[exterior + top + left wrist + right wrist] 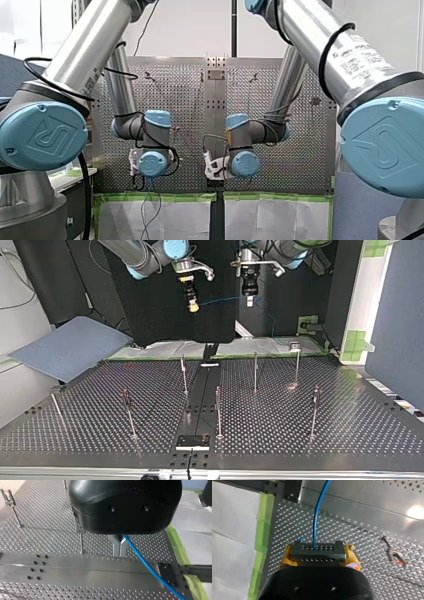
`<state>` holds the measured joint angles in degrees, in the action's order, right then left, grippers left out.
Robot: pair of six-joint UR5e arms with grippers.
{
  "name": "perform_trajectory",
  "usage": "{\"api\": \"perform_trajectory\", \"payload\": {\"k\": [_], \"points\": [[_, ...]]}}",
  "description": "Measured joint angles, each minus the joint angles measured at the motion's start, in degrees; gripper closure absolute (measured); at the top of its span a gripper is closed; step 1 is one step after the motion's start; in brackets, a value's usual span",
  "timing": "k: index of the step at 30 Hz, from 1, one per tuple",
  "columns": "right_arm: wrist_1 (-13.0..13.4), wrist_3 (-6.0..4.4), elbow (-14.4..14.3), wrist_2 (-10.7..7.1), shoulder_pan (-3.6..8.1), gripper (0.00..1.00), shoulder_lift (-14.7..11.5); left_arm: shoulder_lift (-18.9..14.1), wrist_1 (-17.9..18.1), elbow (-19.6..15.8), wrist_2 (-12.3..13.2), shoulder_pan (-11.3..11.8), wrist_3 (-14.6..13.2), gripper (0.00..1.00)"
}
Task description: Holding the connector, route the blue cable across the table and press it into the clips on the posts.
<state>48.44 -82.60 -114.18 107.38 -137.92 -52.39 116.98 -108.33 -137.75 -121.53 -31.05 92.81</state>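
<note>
Perforated dark table (pixel 325 425) fills the lower half of the top view, with thin posts (pixel 218 412) standing well apart across it, only the far right one carrying cable yet. Both my grippers hang above its far edge, in the upper middle of that frame.

My right gripper (pixel 192 304), left of centre there, has its yellow pads (pixel 286 556) pinched on the grey connector (pixel 317 553). The connector sits square across them, so the blue cable (pixel 318 512) leaves straight ahead. My left gripper (pixel 249 300), just right of centre, has its metal fingers (pixel 116 546) pressed together, and I judge they nip the cable further down the line. The span between the two grippers looks level and fairly taut, which should let me lower it into a clip (pixel 8 499) from above.

Past my left gripper the cable sags towards the table's far edge, and its end is at the grey block on the far right post. In the left wrist view the gripper body covers where fingers meet cable, so that grip is a reading, not a certainty. In the front view my own wrists hide only part of both grippers, and the cable is hard to make out.
</note>
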Motion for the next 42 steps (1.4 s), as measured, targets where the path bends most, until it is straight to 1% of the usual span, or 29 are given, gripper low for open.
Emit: {"api": "perform_trajectory", "payload": {"k": [3,6,11,14,17,19,22,27,29,32,34,37,42], "points": [[-1.0,-1.28,1.06,0.13,-0.29,1.0,-1.45,-1.36,1.3,-1.55,1.29,0.17,0.45,1.0],[-1.9,-2.81,1.47,-0.54,-0.39,1.0,-3.03,-2.91,1.4,-2.76,1.39,0.53,0.67,1.0],[-4.21,-5.81,1.88,-3.25,-0.07,1.0,-6.1,-5.42,-0.47,-2.71,-0.49,1.44,0.42,1.0],[-5.96,-6.76,2.37,-5.06,0.09,1.0,-7.95,-7.13,-2.13,-2.23,-2.15,2.02,0.29,1.0],[-7.32,-7.07,2.69,-6.6,0.17,1.0,-9.76,-8.98,-3.97,-1.99,-3.99,2.43,0.19,1.0],[-7.83,-7.16,2.8,-7.28,0.17,1.0,-10.81,-10.18,-5.19,-1.89,-5.19,2.6,0.09,1.0],[-8.6,-7.21,3.24,-8.11,0.19,1.0,-12.44,-11.79,-6.8,-1.82,-6.3,2.69,0.03,1.0],[-10.87,-7.36,5.13,-9.89,0.2,1.0,-15.28,-14.11,-9.11,-1.13,-7.1,2.94,-0.02,1.0],[-11.96,-7.63,6.15,-10.39,0.21,1.0,-16.39,-15.32,-10.32,-0.15,-7.97,3.05,-0.02,1.0],[-13.31,-8.1,7.47,-10.67,0.22,1.0,-17.92,-17.21,-12.22,1.47,-9.69,3.17,-0.02,1.0],[-13.76,-8.25,7.86,-10.73,0.23,1.0,-18.6,-18.58,-13.56,2.25,-10.89,3.27,0.14,1.0],[-14.11,-8.39,8.17,-10.78,0.25,1.0,-19.08,-20.46,-15.45,3.19,-11.76,3.37,0.39,1.0],[-15.17,-8.92,9.66,-11.17,0.33,1.0,-18.7,-23.43,-18.41,4.89,-12.14,3.49,0.54,1.0]]}}
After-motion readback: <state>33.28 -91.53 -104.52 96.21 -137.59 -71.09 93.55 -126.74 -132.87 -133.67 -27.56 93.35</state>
